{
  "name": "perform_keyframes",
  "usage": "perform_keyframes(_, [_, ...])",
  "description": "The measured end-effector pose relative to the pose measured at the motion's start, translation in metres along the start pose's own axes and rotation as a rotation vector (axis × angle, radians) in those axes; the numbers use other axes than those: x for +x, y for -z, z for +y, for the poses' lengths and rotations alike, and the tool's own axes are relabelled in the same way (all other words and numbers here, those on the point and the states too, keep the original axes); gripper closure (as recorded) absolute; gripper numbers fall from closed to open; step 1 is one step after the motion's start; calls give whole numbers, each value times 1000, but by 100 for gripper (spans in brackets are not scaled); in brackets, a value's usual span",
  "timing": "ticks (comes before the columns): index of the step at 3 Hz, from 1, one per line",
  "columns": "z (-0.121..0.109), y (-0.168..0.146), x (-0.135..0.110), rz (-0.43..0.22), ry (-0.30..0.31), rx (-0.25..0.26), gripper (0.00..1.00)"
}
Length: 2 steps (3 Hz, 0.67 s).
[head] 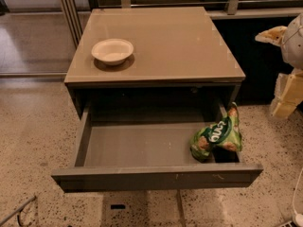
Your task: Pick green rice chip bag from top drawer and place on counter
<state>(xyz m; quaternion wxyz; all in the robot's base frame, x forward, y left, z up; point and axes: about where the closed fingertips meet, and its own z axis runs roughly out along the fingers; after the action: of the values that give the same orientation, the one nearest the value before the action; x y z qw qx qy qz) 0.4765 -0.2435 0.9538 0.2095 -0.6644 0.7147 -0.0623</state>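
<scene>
The green rice chip bag (217,138) lies crumpled in the right front corner of the open top drawer (142,176), leaning on the drawer's right wall. The drawer is pulled fully out below the tan counter (175,46). My gripper (284,98) shows as pale cream parts at the right edge of the camera view. It is outside the cabinet, to the right of the bag and higher than it, and holds nothing that I can see.
A white bowl (112,50) stands on the left part of the counter. A metal rail (189,4) runs behind the cabinet. Speckled floor surrounds the cabinet, and a cable (298,197) lies at the lower right.
</scene>
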Motion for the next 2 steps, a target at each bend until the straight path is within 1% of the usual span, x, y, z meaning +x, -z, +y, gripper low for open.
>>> perform_keyframes(1, [1, -5, 0, 0, 82, -11, 0])
perform_keyframes(2, [4, -6, -3, 10, 121, -3, 0])
